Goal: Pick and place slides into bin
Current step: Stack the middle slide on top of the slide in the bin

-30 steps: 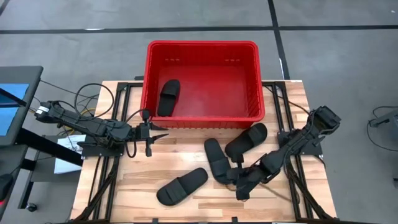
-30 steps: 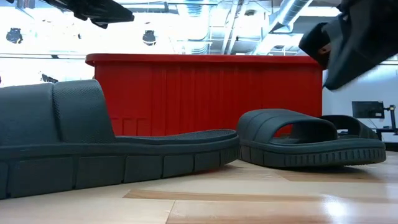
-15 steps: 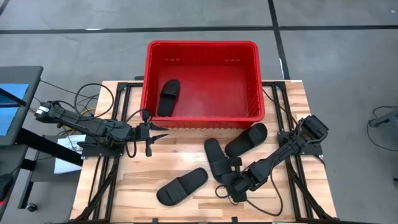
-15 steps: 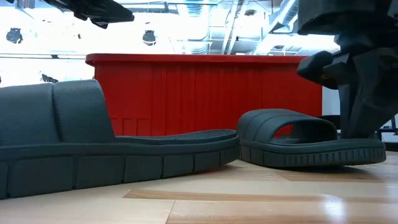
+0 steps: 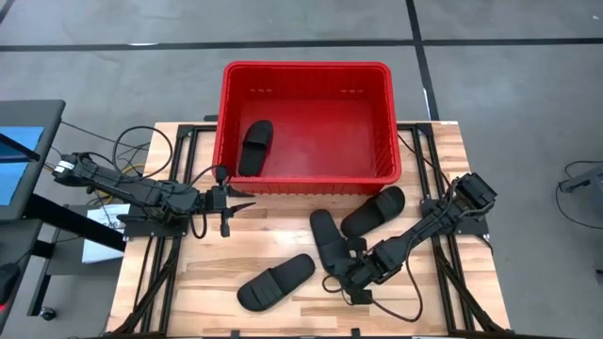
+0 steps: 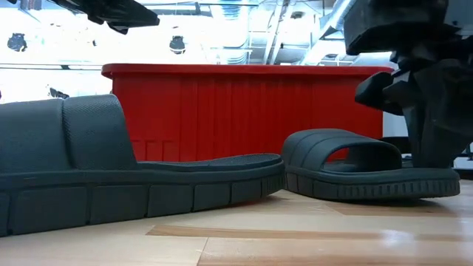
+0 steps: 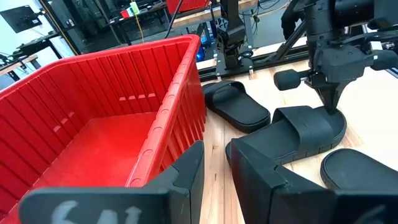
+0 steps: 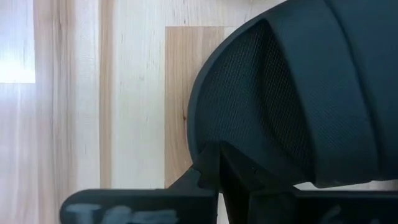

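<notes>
Fingers (image 5: 350, 280) shut at slide's (image 5: 329, 243) toe.

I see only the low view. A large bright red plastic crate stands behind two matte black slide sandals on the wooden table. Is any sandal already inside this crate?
Observer: Yes. The high view shows one black slide sandal on the floor of the red crate, near its left wall.
Operator: How many sandals lie on the table? I count two.
Observer: Three: the left sandal, the middle sandal and the sandal nearest the crate.
Operator: Which arm is the dark one on my right?
Observer: The right arm. The right gripper is shut, with its tip down at the end of the middle sandal farther from the crate.
</notes>
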